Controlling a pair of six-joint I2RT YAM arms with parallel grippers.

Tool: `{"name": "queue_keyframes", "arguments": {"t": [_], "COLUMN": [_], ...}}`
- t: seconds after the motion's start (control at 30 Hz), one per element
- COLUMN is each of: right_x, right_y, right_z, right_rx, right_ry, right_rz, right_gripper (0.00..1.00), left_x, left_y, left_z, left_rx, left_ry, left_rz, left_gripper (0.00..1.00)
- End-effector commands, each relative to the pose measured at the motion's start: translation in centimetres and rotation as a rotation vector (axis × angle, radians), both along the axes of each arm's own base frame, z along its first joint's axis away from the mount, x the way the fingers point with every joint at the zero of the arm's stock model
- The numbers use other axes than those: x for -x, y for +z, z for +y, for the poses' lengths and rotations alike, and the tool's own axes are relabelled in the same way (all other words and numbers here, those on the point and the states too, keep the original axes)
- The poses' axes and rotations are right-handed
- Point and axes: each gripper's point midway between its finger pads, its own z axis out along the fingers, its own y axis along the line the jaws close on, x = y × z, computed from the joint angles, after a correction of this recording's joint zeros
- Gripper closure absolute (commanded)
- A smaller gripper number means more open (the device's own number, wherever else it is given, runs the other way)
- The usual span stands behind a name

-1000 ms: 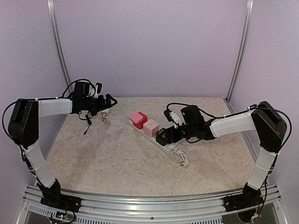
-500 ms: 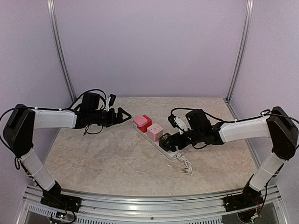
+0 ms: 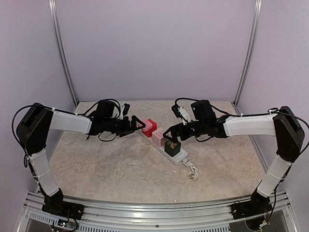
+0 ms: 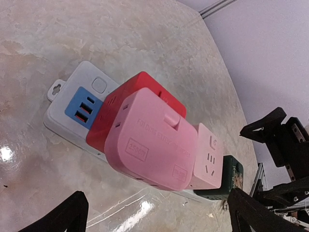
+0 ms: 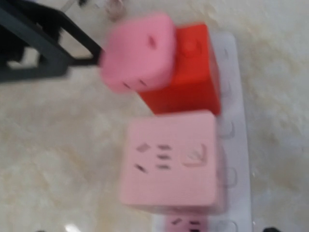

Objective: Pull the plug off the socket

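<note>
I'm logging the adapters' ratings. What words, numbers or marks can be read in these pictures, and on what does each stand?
Pink cube adapter: an embossed line and two boxed marks in the left wrist view, too faint to read.
Pale pink cube adapter: one small symbol by its slots, no legible words.
Socket: no text visible.
Right wrist view: too blurred to read anything.
Top view: everything is too small to read.
</note>
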Motion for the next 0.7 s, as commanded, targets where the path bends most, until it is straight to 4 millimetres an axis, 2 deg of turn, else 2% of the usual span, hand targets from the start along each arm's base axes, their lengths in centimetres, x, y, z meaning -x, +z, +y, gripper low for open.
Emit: {"name": "queue_keyframes", "arguments": {"t": [0.0,0.2,0.5,0.67], "right_x": [0.0,0.7,1.9,2.2], "right_y": [-3.0,-4.4,-4.9,-5.2], "right_z": [0.1,0.5,0.7,1.0], "right_rx": [0.034,0.004,-0.037,-0.044], "right_ry": [0.038,0.061,0.086,0.092], "right_rz": [0.068,0.11,0.146,0.156], "right_gripper": [0.04,0.07,0.15,0.16], "left_x": [-0.5,-0.6,-0.7,-0.9], "left_y": [1.4,1.9,5.2,5.3], "left_z": [-1.7,-3.5,-5.1,-6.1], "left_rx": [0.069,0.092,0.12,0.118], "left_ry": [-0.033,-0.074,-0.108,-0.131], "left_rz": [-0.01,-0.013,-0.075,-0.072], "left_gripper": [0.01,0.03,0.06,0.1]}}
